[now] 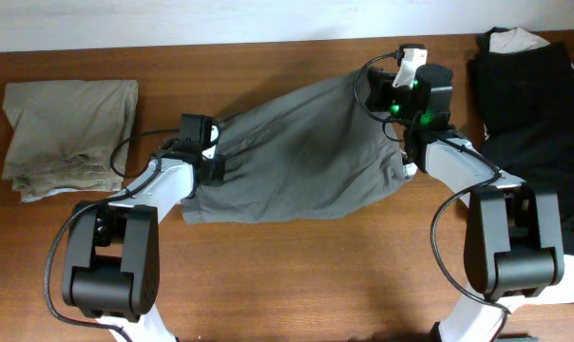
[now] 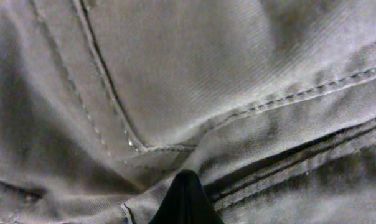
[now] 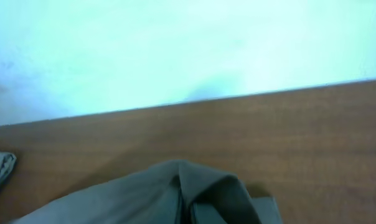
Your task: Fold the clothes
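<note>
Khaki shorts [image 1: 68,133] lie folded at left. Grey shorts [image 1: 296,157] sprawl unfolded across the middle of the bench [image 1: 296,275], the right pincer [image 1: 384,81] grasping their far corner. The left pincer [image 1: 214,157] presses their left edge, grip impossible to tell. Black garments [image 1: 534,85] wait at right.

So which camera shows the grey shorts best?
The overhead view: the grey shorts show nearly whole, spread across the table. The left wrist sees only close-up seams; the right wrist only a bunched corner.
</note>
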You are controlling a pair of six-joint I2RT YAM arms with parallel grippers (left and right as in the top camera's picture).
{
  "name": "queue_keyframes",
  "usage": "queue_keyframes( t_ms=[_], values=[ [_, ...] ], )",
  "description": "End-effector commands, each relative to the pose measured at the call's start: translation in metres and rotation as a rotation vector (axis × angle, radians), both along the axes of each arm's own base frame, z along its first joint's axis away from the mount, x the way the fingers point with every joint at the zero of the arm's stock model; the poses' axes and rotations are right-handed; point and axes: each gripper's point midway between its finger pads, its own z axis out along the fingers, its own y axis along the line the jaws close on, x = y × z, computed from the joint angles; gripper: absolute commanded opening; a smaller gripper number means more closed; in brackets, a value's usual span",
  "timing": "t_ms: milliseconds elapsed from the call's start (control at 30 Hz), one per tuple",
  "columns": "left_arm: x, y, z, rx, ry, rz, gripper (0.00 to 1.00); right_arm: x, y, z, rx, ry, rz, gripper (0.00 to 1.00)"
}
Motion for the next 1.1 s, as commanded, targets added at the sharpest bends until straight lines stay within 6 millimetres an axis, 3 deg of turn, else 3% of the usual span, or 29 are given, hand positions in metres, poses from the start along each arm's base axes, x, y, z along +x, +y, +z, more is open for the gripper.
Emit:
queue_keyframes(
  t_ms=[0, 33, 100, 133, 200, 300, 433, 667, 767, 833, 900, 933, 967, 1000, 1033, 1067],
  values=[
    [-0.021, 0.002, -0.036, 0.013, 0.108, -0.014, 0.01, 0.013, -0.014, 0.032, -0.019, -0.133, -0.053, 0.77],
    [-0.021, 0.002, -0.036, 0.013, 0.109, -0.014, 0.0, 0.014, -0.018, 0.053, 0.012, -0.181, -0.056, 0.99],
    [-0.021, 0.002, -0.036, 0.013, 0.107, -0.014, 0.0, 0.01, -0.033, 0.098, 0.02, -0.235, -0.072, 0.99],
    [-0.02, 0.002, -0.036, 0.013, 0.106, -0.014, 0.01, 0.004, -0.045, 0.096, 0.008, -0.156, -0.093, 0.99],
    [-0.02, 0.002, -0.036, 0.012, 0.106, -0.014, 0.0, -0.017, -0.074, 0.047, 0.001, 0.13, -0.146, 0.99],
    [-0.02, 0.002, -0.036, 0.012, 0.107, -0.015, 0.01, -0.052, -0.105, -0.02, -0.051, 0.398, -0.143, 0.99],
    [-0.021, 0.002, -0.036, 0.012, 0.107, -0.014, 0.01, -0.077, -0.084, -0.076, 0.035, 0.576, 0.029, 0.98],
    [-0.02, 0.001, -0.036, 0.012, 0.107, -0.015, 0.0, -0.102, -0.039, -0.148, 0.142, 0.755, 0.214, 0.99],
    [-0.02, 0.001, -0.035, 0.009, 0.103, -0.016, 0.0, -0.105, 0.003, -0.16, 0.221, 0.752, 0.353, 0.99],
    [-0.019, 0.001, -0.035, 0.009, 0.102, -0.016, 0.01, -0.108, 0.034, -0.154, 0.226, 0.729, 0.441, 0.99],
    [-0.018, 0.001, -0.034, 0.009, 0.099, -0.015, 0.01, -0.111, 0.05, -0.154, 0.211, 0.728, 0.475, 0.99],
    [-0.017, 0.001, -0.032, 0.008, 0.097, -0.016, 0.01, -0.112, 0.051, -0.154, 0.21, 0.728, 0.478, 0.93],
    [-0.016, 0.0, -0.028, 0.007, 0.096, -0.016, 0.01, -0.11, 0.049, -0.153, 0.211, 0.725, 0.474, 0.6],
    [-0.01, -0.001, -0.01, 0.004, 0.076, -0.015, 0.01, -0.107, 0.042, -0.15, 0.22, 0.727, 0.457, 0.1],
    [-0.003, -0.002, 0.008, 0.0, 0.047, -0.015, 0.0, -0.103, 0.032, -0.144, 0.231, 0.736, 0.433, 0.04],
    [0.005, -0.003, 0.035, -0.009, -0.005, -0.016, 0.0, -0.098, 0.017, -0.131, 0.241, 0.748, 0.399, 0.04]
  ],
)
